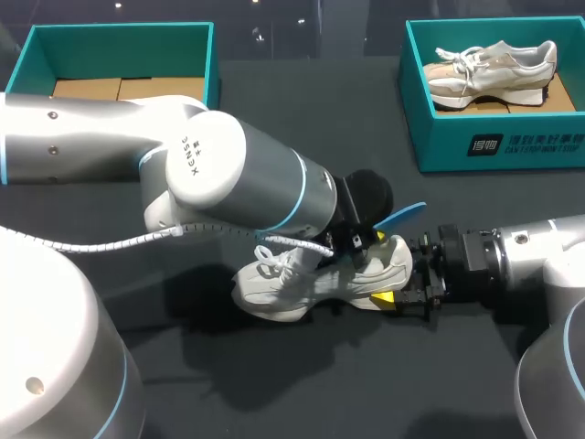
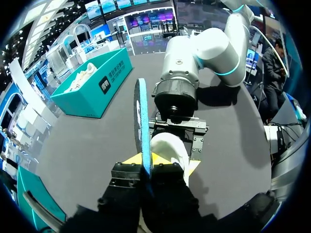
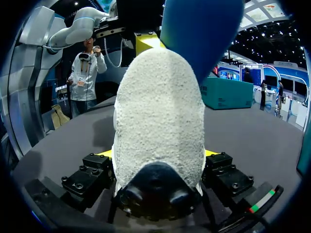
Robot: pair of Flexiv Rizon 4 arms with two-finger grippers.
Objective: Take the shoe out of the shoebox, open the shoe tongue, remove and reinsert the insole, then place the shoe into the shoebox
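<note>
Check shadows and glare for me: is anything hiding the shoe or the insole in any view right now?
Head view: no glare; the left arm covers the top of the shoe, and shadow darkens the table in front. Left wrist view: the insole stands edge-on, evenly lit. Right wrist view: the shoe's lit heel, held by the right end effector, blocks most beyond.

Cannot make out the middle of the shoe, at 6 o'clock in the head view, behind the left arm. Cannot see the lower end of the insole, nor most of the tips of the right gripper behind the heel. Cannot follow the right shoebox past the 2 o'clock edge.
</note>
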